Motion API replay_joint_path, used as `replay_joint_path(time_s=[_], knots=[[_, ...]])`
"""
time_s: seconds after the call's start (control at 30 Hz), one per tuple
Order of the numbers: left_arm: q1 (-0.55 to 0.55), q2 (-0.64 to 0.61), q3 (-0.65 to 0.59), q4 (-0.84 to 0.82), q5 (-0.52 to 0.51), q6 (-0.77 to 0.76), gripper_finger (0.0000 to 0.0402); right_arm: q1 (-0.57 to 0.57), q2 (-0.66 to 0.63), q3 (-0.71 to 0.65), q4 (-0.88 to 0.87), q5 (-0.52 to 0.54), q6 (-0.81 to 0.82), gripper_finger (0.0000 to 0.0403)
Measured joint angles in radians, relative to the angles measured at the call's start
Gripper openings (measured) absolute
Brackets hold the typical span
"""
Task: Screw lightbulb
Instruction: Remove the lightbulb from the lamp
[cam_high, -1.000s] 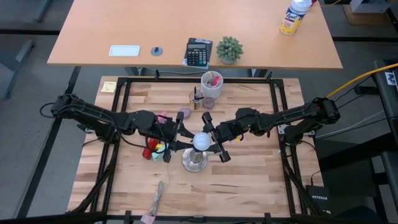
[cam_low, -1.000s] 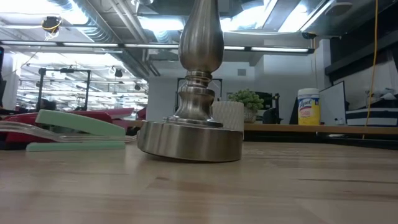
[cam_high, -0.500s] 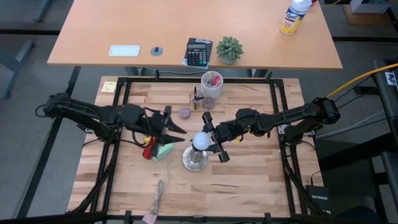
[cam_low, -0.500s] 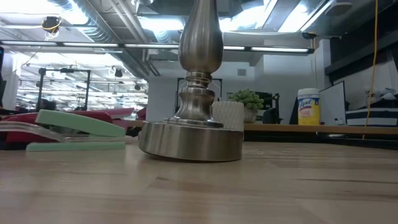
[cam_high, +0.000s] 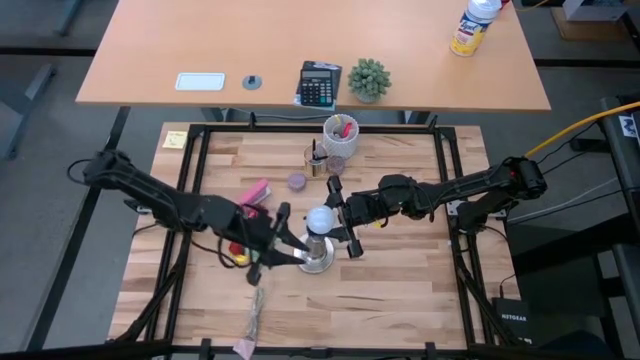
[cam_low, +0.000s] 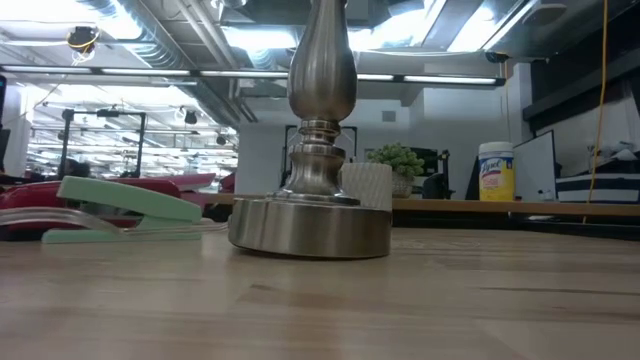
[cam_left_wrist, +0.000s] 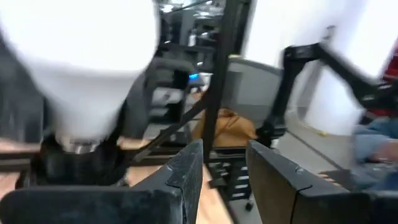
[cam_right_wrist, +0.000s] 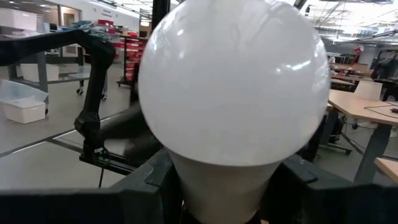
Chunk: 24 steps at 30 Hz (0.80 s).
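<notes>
My right claw (cam_high: 338, 218) holds the lightbulb (cam_high: 319, 220) by its neck, right on top of the metal stand (cam_high: 314, 258). My left claw (cam_high: 281, 243) sits partly open beside the stand. If I twist crooked, the stand could tip over on the desk (cam_high: 400, 290).

Both arms reach in high toward the middle of the desk.

The left arm stretches from the left edge, elbow bent, its end effector (cam_high: 283, 249) high near the centre, fingers (cam_left_wrist: 186, 168) parted with a narrow gap. The right arm extends from the right edge, nearly straight, its end effector (cam_high: 338, 214) closed around the lightbulb (cam_high: 319, 220), dark fingers either side of its neck.
</notes>
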Motion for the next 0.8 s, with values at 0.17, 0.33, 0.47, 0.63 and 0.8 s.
replay_joint_path(time_s=[0.17, 0.33, 0.47, 0.63, 0.8], knots=[[-0.003, 0.044, 0.000, 0.014, -0.157, -0.030, 0.0112, 0.000, 0.000, 0.000, 0.000, 0.000, 0.000, 0.0166], [-0.005, 0.045, 0.001, 0.003, -0.270, -0.016, 0.0089, 0.000, 0.000, 0.000, 0.000, 0.003, 0.002, 0.0166], [-0.012, 0.043, 0.001, -0.004, -0.316, 0.023, 0.0065, -0.001, 0.000, -0.001, -0.001, 0.008, -0.001, 0.0166], [-0.020, 0.041, 0.004, -0.043, -0.403, 0.053, 0.0035, -0.002, 0.000, -0.001, -0.002, 0.017, -0.001, 0.0166], [-0.020, 0.041, 0.004, -0.046, -0.434, 0.108, 0.0009, -0.002, 0.000, -0.001, -0.004, 0.018, -0.001, 0.0166]])
